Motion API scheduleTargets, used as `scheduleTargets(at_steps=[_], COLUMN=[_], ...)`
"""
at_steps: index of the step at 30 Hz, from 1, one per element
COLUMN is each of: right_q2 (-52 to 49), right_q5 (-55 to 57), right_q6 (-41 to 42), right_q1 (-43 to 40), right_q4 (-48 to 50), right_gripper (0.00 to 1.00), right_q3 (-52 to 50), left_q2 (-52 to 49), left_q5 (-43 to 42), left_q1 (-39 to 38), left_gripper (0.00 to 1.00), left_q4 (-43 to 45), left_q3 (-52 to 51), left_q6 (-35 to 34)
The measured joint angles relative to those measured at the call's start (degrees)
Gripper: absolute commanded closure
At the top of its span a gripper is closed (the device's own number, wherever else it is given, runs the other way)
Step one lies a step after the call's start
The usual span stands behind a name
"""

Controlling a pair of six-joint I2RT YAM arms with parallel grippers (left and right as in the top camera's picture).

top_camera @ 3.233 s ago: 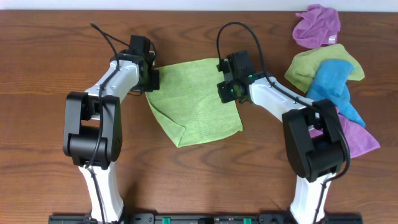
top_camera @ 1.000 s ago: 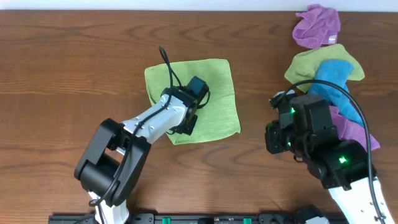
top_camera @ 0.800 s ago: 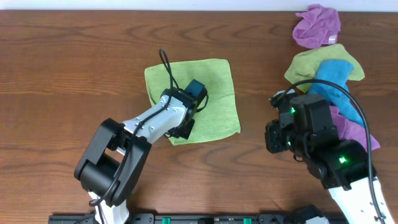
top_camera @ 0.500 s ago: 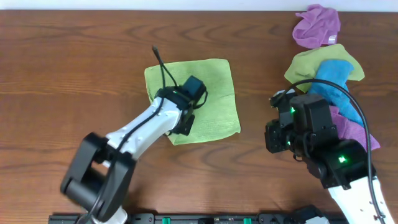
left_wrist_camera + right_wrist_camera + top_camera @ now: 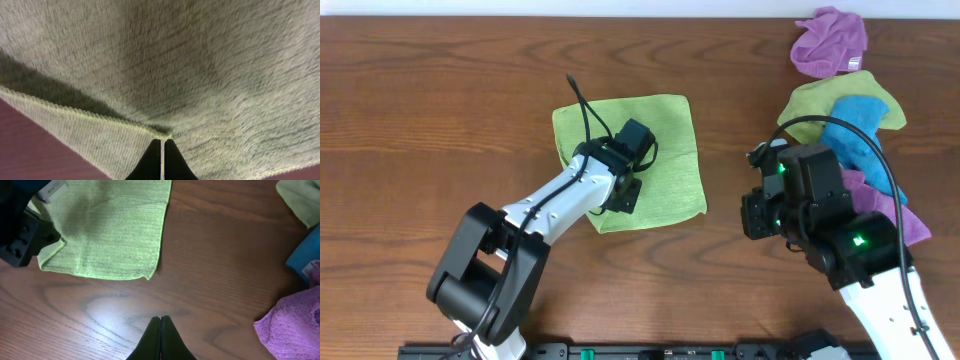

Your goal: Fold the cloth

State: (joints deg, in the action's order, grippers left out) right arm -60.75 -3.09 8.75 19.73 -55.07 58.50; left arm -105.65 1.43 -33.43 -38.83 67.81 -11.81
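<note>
Cloth (image 5: 670, 130): bright lime green. It lies flat on the surface (image 5: 440, 120), left of centre, and is roughly square with its lower left corner cut off on a slant.
Cloth, layers: the left wrist view shows a stitched hem crossing over more green fabric, so one layer lies on another there.
Cloth, near edge: the right wrist view shows its right side and lower right corner lying flat on bare wood.
Left arm (image 5: 555, 200): reaches from the lower left up over the cloth, with its black wrist above the cloth's left half.
Left end effector (image 5: 161, 141): clenched, with the fingers pressed together. The tips are at the hem, against the fabric. Cannot tell whether any thread is pinched between them.
Right arm (image 5: 860, 250): stands at the right, apart from the cloth.
Right end effector (image 5: 160, 319): clenched and grasping nothing, over bare wood to the right of the cloth's lower right corner.
Olive cloth (image 5: 810, 105): crumpled at the far right, under the blue cloth.
Blue cloth (image 5: 855, 130): bunched on top of the olive cloth.
Lower purple cloth (image 5: 910, 225): touches the blue cloth and is partly hidden by the right arm.
Top purple cloth (image 5: 832, 40): crumpled at the top right edge, just above the olive cloth.
</note>
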Motion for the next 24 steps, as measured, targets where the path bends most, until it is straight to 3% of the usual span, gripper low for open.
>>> scheduleTargets(at_steps=[13, 24], right_q2=[0.0, 0.0], right_q5=[0.8, 1.2], right_q6=[0.0, 0.0], right_q1=[0.0, 0.0], right_q4=[0.1, 0.3], right_gripper=[0.98, 0.99], right_q3=[0.0, 0.0], left_q2=[0.0, 0.0], left_q5=[-0.2, 2.3], left_q1=[0.0, 0.0], left_gripper=[0.94, 0.94], left_q4=[3.4, -4.3], left_q3=[-5.0, -5.6], left_q6=[0.0, -0.1])
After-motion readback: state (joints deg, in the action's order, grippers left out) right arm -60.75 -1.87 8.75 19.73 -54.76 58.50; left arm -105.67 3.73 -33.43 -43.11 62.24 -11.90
